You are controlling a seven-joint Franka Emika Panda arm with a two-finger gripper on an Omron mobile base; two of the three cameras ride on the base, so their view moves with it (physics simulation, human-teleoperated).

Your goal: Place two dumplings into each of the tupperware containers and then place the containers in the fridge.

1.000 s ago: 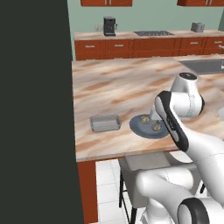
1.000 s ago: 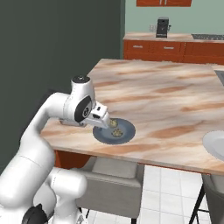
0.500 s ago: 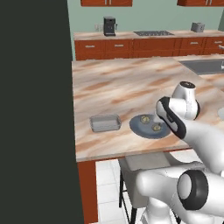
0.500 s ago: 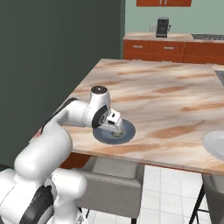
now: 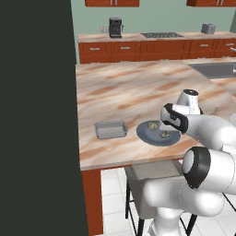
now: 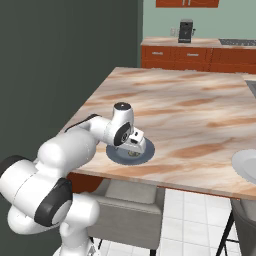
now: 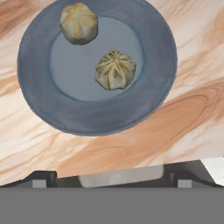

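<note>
Above dumplings (image 7: 115, 70): wide, empty jaws

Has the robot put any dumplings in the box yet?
Not yet. Both dumplings sit on the blue plate. The tupperware container beside it looks empty. The claw hangs open over the plate, holding nothing. Filling the containers and the fridge trip are left.

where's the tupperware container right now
In the left base view the tupperware container sits near the front edge of the marble counter, just left of the blue plate holding two dumplings, apart from it.
</note>
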